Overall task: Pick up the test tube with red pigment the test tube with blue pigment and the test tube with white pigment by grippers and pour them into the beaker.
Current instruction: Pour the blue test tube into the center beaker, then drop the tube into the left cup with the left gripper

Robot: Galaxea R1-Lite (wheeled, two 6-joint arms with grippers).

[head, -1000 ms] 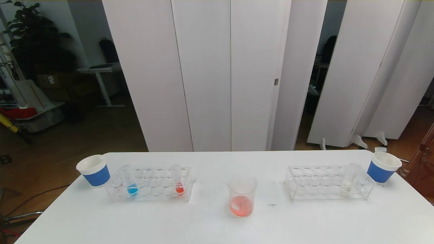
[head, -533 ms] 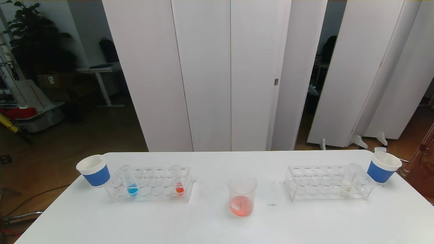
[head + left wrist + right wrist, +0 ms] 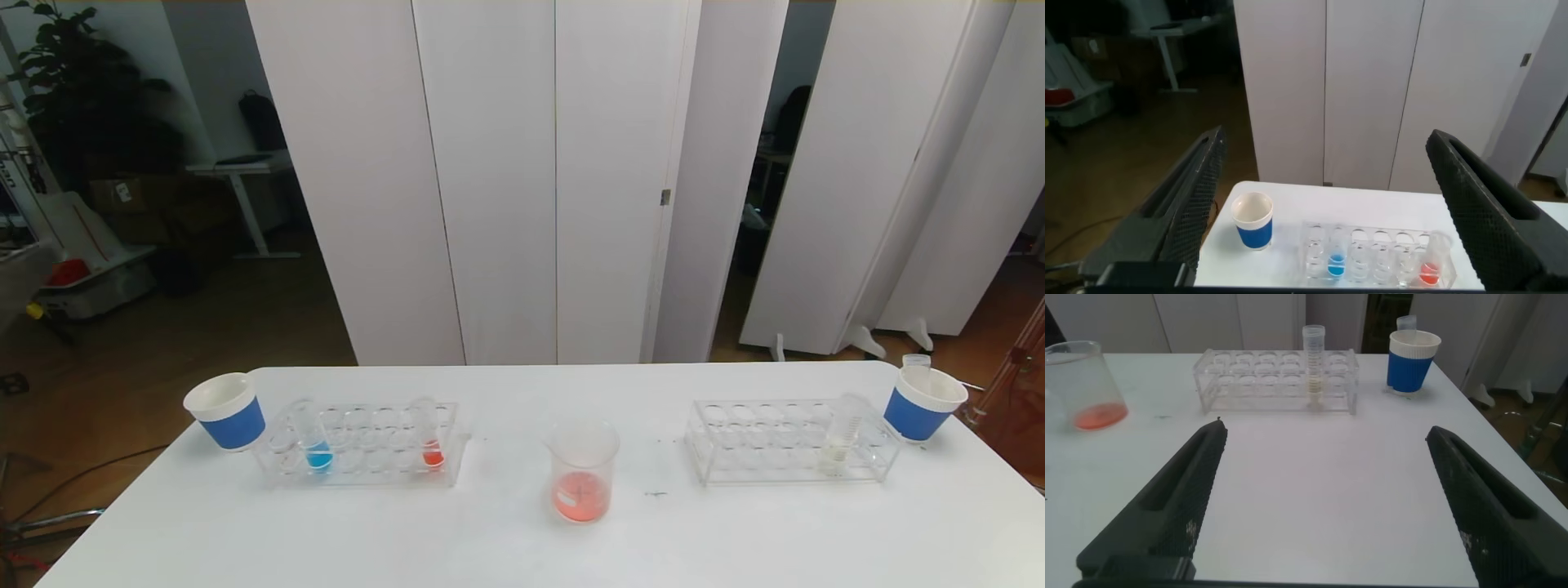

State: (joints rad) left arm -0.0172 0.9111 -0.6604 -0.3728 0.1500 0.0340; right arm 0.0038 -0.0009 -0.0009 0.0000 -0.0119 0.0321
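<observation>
— What's on the white table (image 3: 506,547)?

— In the middle stands the beaker (image 3: 581,471). It is upright and has a little orange-red liquid at the bottom. On the robot's left is a clear rack (image 3: 363,445) with many holes. The test tube with blue pigment (image 3: 314,437) stands in it, near the end by a blue-and-white paper cup (image 3: 226,411). A tube with red liquid (image 3: 428,434) stands in the same rack, at the end nearer the beaker.

— And the white one?

— The test tube with white pigment (image 3: 843,434) is in the other rack (image 3: 790,441), on the robot's right. It stands upright near the end by the second paper cup (image 3: 923,403). That cup has something small and clear sticking up out of it. I can't tell what it is.

— Where are the robot's hands?

— Neither shows from the head camera. The left gripper (image 3: 1327,216) is up high and back from the table. Its two dark fingers are wide apart, with nothing between them. Past them you can see the left cup and the left rack below. The right gripper (image 3: 1323,506) hangs low over the bare near side of the table. Its fingers are wide apart too and hold nothing. The right rack and the white tube are well ahead of it, and the beaker is off to one side.

— Is anything touching the tubes?

— No. All three tubes sit in their racks.
</observation>
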